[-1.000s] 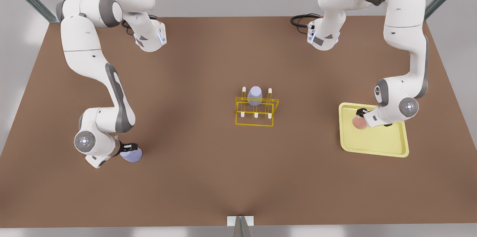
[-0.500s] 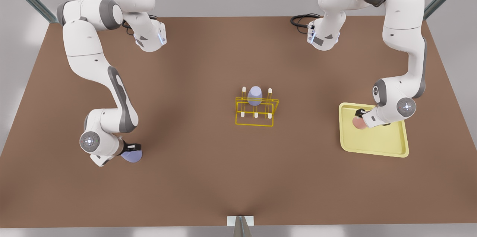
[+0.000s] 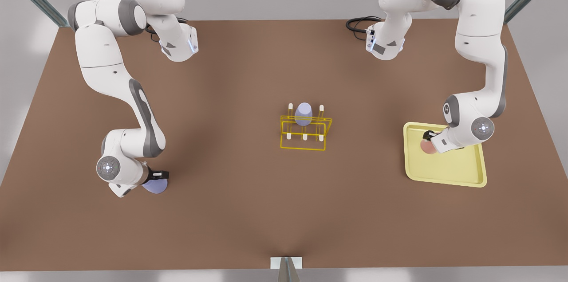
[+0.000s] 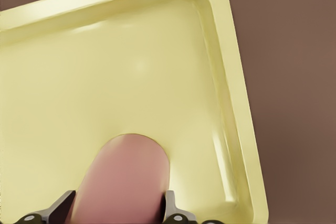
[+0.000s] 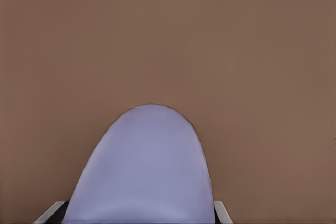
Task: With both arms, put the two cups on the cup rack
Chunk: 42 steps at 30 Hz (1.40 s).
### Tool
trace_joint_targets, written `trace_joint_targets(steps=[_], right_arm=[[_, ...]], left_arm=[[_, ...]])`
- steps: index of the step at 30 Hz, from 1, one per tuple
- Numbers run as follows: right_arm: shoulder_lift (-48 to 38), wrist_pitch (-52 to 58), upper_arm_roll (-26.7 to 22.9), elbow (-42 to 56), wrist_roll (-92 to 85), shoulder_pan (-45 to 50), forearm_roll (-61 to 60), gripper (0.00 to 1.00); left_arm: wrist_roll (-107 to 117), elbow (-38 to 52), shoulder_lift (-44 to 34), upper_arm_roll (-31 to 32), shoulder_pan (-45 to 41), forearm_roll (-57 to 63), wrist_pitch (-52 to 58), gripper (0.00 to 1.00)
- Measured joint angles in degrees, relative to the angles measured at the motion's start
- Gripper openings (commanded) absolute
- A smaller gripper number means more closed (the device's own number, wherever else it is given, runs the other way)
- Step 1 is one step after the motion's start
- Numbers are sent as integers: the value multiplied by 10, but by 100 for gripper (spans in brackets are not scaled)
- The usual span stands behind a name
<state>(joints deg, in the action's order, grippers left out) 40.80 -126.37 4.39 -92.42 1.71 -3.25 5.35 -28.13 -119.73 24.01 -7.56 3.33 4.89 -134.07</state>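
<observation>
A pink cup stands upside down on the pale yellow tray at the front view's right. My left gripper is closed and low over it, its fingers gripping the pink cup. At the front view's left, a lavender cup sits upside down on the table. My right gripper is closed on it, and the lavender cup shows between the fingertips. The yellow wire cup rack stands mid-table.
Another lavender cup sits upturned on a back peg of the rack, with white pegs free along its front row. The tray's raised rim lies close beside the pink cup. Brown table spreads between the arms and the rack.
Both wrists have sunk a little lower around their cups. The cups themselves have stayed in place.
</observation>
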Motion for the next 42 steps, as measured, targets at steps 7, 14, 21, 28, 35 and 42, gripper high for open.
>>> trace_joint_targets(steps=[7, 14, 21, 28, 35, 42], right_arm=[[2, -1, 0, 12, 4, -2, -5, 100], [6, -4, 0, 13, 7, -4, -9, 100], [10, -11, 0, 14, 9, -4, -13, 87], [7, -15, 0, 14, 8, -4, -16, 80], [-23, -9, 54, 15, 6, -4, -36, 80], [-36, -6, 172, 23, 6, 3, -116, 80]], left_arm=[[5, 1, -1, 0, -1, 0, 3, 83], [10, 1, -1, 0, -1, 0, 3, 81], [13, 2, -3, 0, -2, 1, 4, 81], [17, 36, -12, 0, -7, -1, 24, 81], [32, 131, 2, 33, -8, -22, 86, 81], [118, 237, 20, 159, -11, -25, 154, 81]])
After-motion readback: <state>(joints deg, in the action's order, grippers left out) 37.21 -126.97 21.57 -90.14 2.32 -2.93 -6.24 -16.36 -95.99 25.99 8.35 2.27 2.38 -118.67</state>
